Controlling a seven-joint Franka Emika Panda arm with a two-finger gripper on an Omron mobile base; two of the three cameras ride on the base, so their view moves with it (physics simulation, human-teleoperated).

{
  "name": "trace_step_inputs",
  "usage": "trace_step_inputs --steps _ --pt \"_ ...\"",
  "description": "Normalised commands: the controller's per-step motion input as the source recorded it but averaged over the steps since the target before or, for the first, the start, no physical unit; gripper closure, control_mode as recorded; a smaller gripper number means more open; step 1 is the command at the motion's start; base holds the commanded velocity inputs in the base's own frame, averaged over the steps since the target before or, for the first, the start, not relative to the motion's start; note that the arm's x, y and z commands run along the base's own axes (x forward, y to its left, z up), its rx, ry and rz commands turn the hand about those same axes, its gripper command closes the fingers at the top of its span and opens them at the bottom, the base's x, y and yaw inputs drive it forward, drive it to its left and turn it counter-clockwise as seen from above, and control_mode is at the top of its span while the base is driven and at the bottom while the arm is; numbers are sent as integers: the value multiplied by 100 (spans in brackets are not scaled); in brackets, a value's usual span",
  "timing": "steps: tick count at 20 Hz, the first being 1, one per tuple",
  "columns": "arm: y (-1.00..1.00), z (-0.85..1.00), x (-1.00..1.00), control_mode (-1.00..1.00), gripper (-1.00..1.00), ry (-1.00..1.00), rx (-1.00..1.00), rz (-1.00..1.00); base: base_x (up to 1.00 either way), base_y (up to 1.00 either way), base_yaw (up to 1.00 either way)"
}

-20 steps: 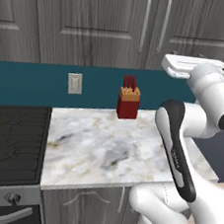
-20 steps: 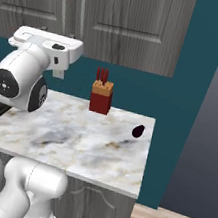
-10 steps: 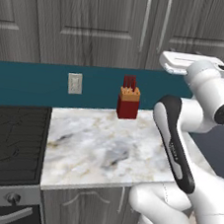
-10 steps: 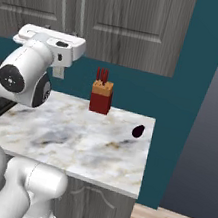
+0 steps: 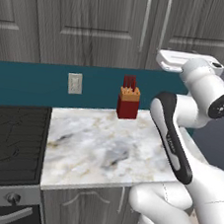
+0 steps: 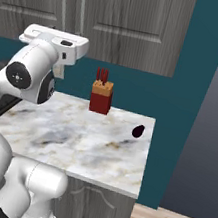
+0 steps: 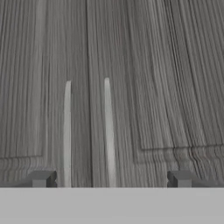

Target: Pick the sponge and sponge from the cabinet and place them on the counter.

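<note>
The dark grey wall cabinet (image 5: 110, 24) has both tall doors closed, so both sponges are hidden behind them. In the hand view my gripper (image 7: 111, 179) is open, its two fingertips (image 7: 41, 178) wide apart. It faces the door seam, with two silver bar handles (image 7: 67, 131) (image 7: 108, 131) straight ahead between the tips. My white hand (image 5: 185, 62) is held high, level with the cabinet's lower edge, in front of the handles (image 5: 146, 14). The marble counter (image 5: 95, 146) lies below.
A red knife block (image 5: 128, 103) stands at the back of the counter, and a small dark object (image 6: 137, 131) lies near its right end. The black stovetop (image 5: 11, 141) adjoins the counter on the left. A wall outlet (image 5: 75, 83) is on the teal backsplash.
My hand has risen slightly and edged a little toward the cabinet doors; the elbow has shifted with it. Nothing else moved.
</note>
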Motion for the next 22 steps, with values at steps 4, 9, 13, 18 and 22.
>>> trace_step_inputs --steps 4,9,13,18,22 --pt "4 -7 25 -100 -100 0 0 0 0 0 0" --pt "5 -1 17 -100 -100 -3 0 0 0 0 0" --pt "3 0 15 -100 -100 -5 0 0 0 0 0" --pt "1 0 18 -100 -100 -5 0 0 0 0 0" --pt "0 0 17 -100 -100 -3 0 0 0 0 0"
